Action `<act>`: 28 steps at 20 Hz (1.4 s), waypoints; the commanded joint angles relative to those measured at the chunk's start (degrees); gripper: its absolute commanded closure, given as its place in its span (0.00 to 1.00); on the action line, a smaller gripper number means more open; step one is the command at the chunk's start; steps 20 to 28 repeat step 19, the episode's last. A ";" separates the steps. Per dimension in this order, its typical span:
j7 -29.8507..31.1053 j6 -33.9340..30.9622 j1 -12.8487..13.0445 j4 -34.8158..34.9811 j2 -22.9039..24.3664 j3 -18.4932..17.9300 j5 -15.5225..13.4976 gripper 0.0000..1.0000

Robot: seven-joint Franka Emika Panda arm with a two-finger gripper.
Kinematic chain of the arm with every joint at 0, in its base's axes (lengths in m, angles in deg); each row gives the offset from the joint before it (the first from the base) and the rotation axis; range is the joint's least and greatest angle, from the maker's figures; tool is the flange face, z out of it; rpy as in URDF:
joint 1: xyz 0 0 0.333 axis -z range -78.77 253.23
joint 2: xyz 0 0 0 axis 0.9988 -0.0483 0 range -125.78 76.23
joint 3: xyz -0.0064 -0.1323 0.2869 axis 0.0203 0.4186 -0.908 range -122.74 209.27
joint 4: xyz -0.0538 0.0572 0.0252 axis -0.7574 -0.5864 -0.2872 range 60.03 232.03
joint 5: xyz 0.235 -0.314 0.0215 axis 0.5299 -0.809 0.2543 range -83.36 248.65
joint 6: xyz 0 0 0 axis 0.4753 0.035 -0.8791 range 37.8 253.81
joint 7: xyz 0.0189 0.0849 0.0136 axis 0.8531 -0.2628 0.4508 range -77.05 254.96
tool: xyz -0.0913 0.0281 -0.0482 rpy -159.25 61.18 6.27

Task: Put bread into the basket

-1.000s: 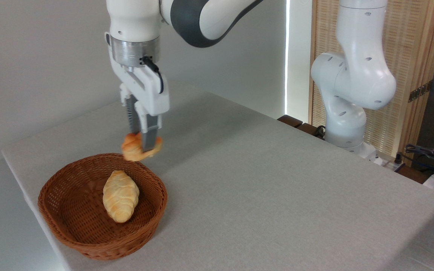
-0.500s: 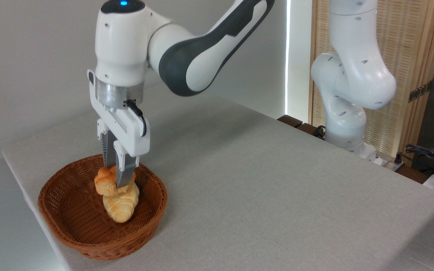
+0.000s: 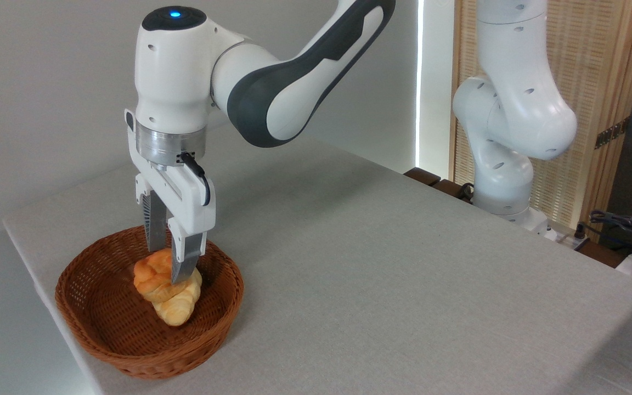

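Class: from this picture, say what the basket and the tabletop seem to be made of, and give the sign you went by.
Basket: brown woven wicker or rattan, matt; crossing strands and gaps show in its wall. Tabletop: probably covered in pale grey cloth, matt; fine weave-like grain, no shine.

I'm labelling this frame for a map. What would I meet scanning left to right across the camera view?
Basket → bread, sitting on the pale loaf → bare table → robot base → cables. The tool overlaps the bread, so I leave it out.
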 commanded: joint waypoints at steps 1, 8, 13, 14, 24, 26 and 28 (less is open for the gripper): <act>-0.24 -0.04 0.17 -0.71 0.61 -0.82 -0.48 0.00; 1.60 -20.59 -0.53 -11.34 3.69 -3.19 -0.05 0.00; 6.80 -27.10 -0.62 -11.96 5.45 -3.28 9.97 0.00; 6.80 -28.16 -0.70 -12.05 5.53 -3.72 10.06 0.00; 6.80 -28.52 -0.62 -12.05 5.62 -5.74 9.36 0.00; 6.80 -28.52 -0.62 -12.05 5.62 -5.74 9.36 0.00; 6.80 -28.52 -0.62 -12.05 5.62 -5.74 9.36 0.00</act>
